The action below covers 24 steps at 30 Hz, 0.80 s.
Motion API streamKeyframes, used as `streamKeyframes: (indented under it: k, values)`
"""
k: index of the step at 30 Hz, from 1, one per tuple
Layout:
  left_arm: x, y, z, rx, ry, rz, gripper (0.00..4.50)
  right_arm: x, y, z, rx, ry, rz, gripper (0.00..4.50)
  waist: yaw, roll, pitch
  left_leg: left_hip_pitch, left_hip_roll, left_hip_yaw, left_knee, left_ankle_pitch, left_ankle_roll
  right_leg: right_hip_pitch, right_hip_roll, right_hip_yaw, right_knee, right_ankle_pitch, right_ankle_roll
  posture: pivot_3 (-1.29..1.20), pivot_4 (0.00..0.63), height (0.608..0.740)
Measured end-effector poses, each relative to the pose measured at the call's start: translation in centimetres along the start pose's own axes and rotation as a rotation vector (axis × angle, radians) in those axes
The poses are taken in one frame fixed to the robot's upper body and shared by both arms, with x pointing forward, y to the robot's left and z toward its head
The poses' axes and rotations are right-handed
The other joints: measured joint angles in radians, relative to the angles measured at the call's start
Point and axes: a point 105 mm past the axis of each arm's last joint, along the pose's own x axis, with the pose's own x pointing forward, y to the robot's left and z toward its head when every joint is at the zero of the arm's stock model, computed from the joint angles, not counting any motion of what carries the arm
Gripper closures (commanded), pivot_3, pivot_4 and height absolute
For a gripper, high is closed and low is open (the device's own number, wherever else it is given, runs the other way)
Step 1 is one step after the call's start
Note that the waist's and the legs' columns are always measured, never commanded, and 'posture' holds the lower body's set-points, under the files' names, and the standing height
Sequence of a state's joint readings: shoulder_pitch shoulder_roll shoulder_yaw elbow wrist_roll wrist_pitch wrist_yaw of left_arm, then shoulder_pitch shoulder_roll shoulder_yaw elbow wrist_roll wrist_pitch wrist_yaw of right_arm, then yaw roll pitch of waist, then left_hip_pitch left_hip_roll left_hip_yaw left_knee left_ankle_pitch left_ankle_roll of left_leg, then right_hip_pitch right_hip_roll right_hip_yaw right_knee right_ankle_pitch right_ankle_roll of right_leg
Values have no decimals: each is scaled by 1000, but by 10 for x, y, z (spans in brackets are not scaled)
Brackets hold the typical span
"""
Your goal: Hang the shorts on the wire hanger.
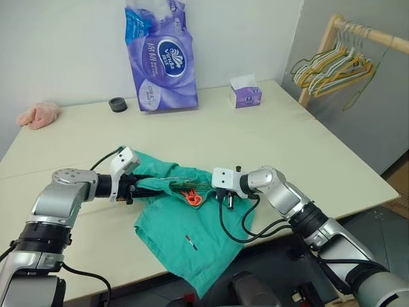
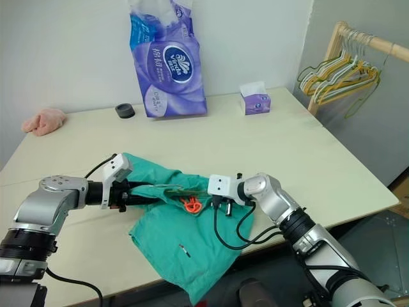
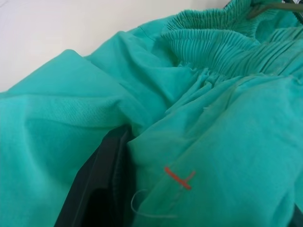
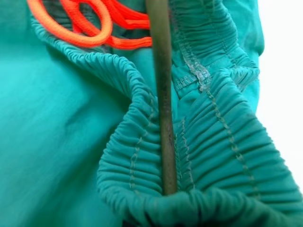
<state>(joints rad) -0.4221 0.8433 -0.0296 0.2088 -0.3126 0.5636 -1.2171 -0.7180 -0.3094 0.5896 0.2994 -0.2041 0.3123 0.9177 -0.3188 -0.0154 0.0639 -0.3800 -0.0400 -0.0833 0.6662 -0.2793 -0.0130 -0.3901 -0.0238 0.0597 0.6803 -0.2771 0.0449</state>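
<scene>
At the near edge of the counter [image 1: 332,147] the shorts [image 1: 192,236] lie crumpled, one leg spilling over the front lip. The left end effector [image 1: 131,187] sits at their left side, its dark fingers buried in the cloth; it looks to be pinching a fold there, though how wide the fingers stand is hidden by fabric. The right end effector [image 1: 225,199] comes in from the other side at the gathered waistband, fingers pressed together. From its wrist, the wire hanger [image 4: 162,118] shows as a thin dark rod running straight through a loop of the waistband, with the orange drawstring [image 1: 191,197] just beside it. Whether the fingers pinch the wire, the waistband, or both, I cannot tell.

I judge the step in hand to be threading: the hanger is partly inside the shorts, not yet carrying them. The next move calls for keeping the waistband held open on the left while the wire is worked further along, without snagging the elastic gathers or the drawstring.

Further back stand a black ring [image 1: 118,104], a purple tissue pack [image 1: 163,54] and a small tissue box [image 1: 245,95], with a pink cloth [image 1: 38,115] at the far left. On the rail at the far right hangs a bunch of coloured hangers [image 1: 335,67].
</scene>
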Motion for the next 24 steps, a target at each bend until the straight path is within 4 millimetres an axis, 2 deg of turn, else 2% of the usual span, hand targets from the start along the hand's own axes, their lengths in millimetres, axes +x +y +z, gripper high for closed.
streamKeyframes:
  k: [4, 6, 12, 18, 24]
  values:
    - [3, -2, 6, -14, -55, -11, 2417, -18, -5, 1, -10, -13, 9, 4500, 1, -1, -1, 0, 0, 0, 0, 0, 0, 0, 0, 0, 0, 0, 0, -318, 8, 740]
    - [2, -2, 11, -14, -80, -21, 1685, -28, -8, 4, -16, -26, 9, 4500, -1, -1, -1, 0, 0, -1, 0, 0, 0, 0, 0, 0, 0, 0, 0, -322, 7, 740]
    - [-10, 4, 20, -16, -117, -26, 46, -53, -6, 7, 20, -49, 36, 4500, -6, -1, -3, -1, 0, -1, 0, 0, 0, 0, 0, -1, 0, 0, 0, -329, 7, 740]
    - [-26, 16, 24, 29, -107, -9, 46, -74, 7, 9, 69, -51, 124, 4500, -9, -1, -4, -1, 0, -1, 0, 0, 0, 0, 0, -1, -1, 0, 0, -335, 13, 740]
    - [-34, 11, 28, 90, -85, -62, 46, -92, 14, 7, 158, -49, 197, 4500, -11, 0, -4, -1, 0, -1, 0, 0, 0, 0, 0, -2, -1, 0, 0, -340, 16, 740]
